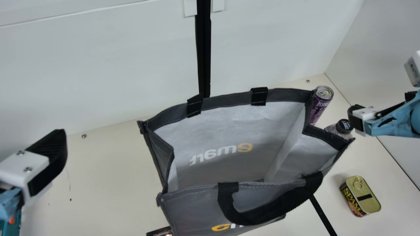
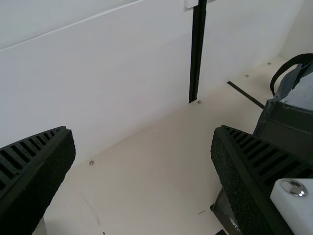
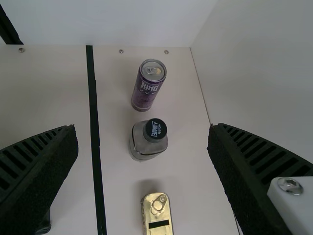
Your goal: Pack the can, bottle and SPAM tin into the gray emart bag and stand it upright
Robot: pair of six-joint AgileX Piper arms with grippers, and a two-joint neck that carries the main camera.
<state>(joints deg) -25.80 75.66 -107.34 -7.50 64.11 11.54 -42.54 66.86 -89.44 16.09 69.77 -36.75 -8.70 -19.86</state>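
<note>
Purple can (image 3: pixel 147 89) and bottle (image 3: pixel 143 147) upright, gray bag (image 1: pixel 226 99) mouth-up, left claw (image 1: pixel 47 157) and right claw (image 1: pixel 357 119) wide open, empty

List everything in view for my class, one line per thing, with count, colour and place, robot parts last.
Emart bag: one, gray, open, mid-table
Can: one, purple, on the table near the back wall
Bottle: one, clear with black cap, between can and SPAM tin
SPAM tin: one, gold top, right of the bag
Table strip: one, black, along the tabletop
Wall strip: one, black, up the back wall
Unidentified item: one, teal, main view's lower left corner
Table: one, cream, underneath
Left gripper: one, black and white, left of the bag
Right gripper: one, black and white, near the bottle
</note>
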